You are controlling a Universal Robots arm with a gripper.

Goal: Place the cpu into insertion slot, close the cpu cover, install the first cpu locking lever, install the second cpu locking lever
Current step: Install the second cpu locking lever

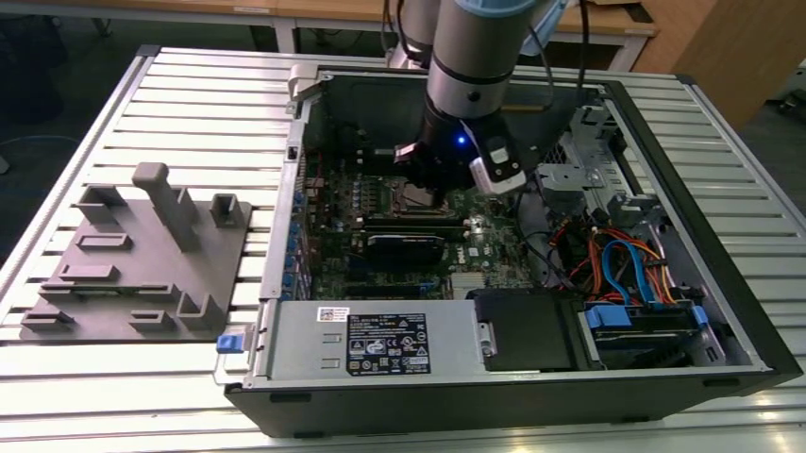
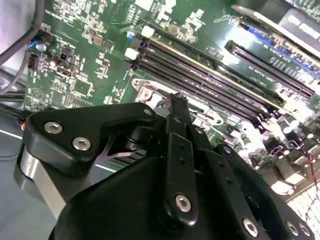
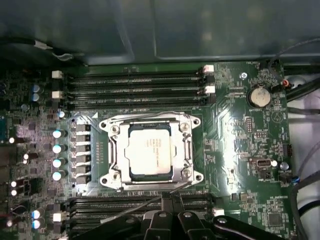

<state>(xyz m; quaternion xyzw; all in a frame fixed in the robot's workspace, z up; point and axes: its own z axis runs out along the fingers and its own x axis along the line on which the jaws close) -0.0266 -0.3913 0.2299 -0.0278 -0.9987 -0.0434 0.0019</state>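
The cpu lies flat in the insertion slot, its silver top facing up. The cpu cover is down around it as a silver frame. A thin locking lever runs slanted along the socket's side nearest my gripper, whose fingers are shut with their tips at this wire. A second thin lever runs along the opposite side. In the second wrist view my gripper points at the socket's rim. From the exterior view, my gripper hangs low inside the computer case over the socket.
Long black memory slots flank the socket on both sides. A coin battery sits on the green board. The case walls, coloured cables and a power supply hem the arm in. A grey fixture plate lies at the exterior view's left.
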